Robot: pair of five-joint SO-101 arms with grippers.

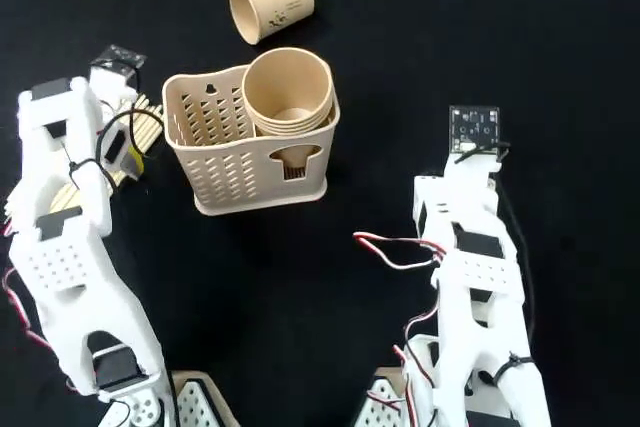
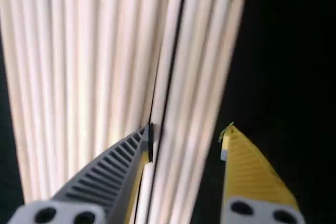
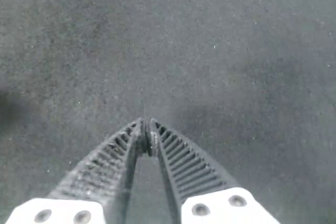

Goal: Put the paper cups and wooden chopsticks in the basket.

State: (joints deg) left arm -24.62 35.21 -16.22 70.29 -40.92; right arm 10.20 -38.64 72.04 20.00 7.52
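A bundle of wooden chopsticks (image 2: 94,61) lies on the black table left of the basket (image 1: 228,162). My left gripper (image 2: 186,132) is down on the bundle, open, with a few chopsticks between its grey finger (image 2: 113,169) and its yellow finger (image 2: 244,166). In the high view the chopsticks (image 1: 150,119) poke out from under that arm. A stack of paper cups (image 1: 288,92) stands in the basket's right compartment. One more paper cup (image 1: 270,7) lies on its side behind the basket. My right gripper (image 3: 146,125) is shut on nothing above bare table.
The right arm (image 1: 470,217) stands to the right of the basket, well apart from it. The basket's left compartment (image 1: 205,112) holds nothing. Black cloth covers the table, with free room in the middle and front.
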